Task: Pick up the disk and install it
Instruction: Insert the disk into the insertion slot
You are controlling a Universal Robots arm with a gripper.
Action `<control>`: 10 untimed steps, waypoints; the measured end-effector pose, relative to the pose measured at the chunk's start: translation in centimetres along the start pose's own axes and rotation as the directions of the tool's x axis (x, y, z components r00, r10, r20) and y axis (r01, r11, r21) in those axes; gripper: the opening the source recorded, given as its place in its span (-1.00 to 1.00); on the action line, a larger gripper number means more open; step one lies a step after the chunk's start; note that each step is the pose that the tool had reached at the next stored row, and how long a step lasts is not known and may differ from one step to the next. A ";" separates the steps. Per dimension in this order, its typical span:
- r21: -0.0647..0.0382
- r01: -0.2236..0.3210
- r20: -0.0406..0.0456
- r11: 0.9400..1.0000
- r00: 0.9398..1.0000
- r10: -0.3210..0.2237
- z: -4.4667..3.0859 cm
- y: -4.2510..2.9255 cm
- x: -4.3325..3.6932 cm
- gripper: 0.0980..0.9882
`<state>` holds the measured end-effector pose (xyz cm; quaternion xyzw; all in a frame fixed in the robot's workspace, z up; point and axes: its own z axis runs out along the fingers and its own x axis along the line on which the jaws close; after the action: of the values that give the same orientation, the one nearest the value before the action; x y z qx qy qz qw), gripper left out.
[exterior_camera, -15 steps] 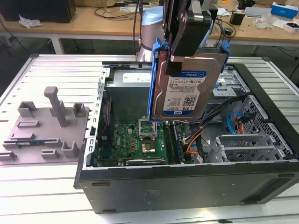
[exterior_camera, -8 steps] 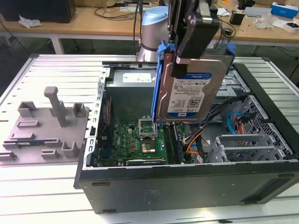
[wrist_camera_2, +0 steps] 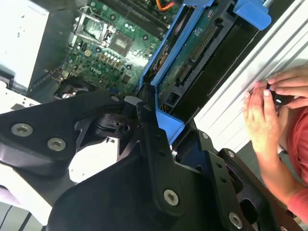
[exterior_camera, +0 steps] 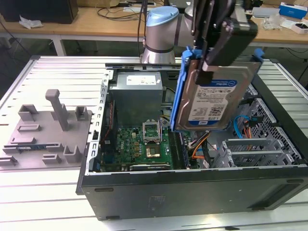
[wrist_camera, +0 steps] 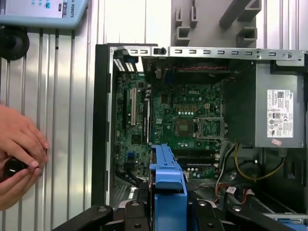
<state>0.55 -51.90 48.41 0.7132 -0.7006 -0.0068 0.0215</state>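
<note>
Black claw (exterior_camera: pixel 210 63) aloft around near-upright disk (exterior_camera: pixel 212 102)

A ribbed metal table (exterior_camera: pixel 48 204) carries an open computer case (exterior_camera: pixel 192 192), with a grey plastic fixture (exterior_camera: pixel 48 132) just beside it

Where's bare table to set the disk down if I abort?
Bare table nearer the exterior camera than the fixture and case, and beyond the fixture. Crowded: inside the case, motherboard and cables under the disk; a person's hands beside the case.
</note>
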 end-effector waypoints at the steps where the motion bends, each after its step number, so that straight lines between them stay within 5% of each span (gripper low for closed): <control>1: 0.000 0.000 0.000 1.000 1.000 0.000 -0.01 -0.28 0.09 -0.40; 10: 0.000 0.000 0.000 1.000 1.000 0.000 -0.09 -3.44 0.83 -0.40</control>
<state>4.00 -52.67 48.38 0.7132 -0.7006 -0.0067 0.0215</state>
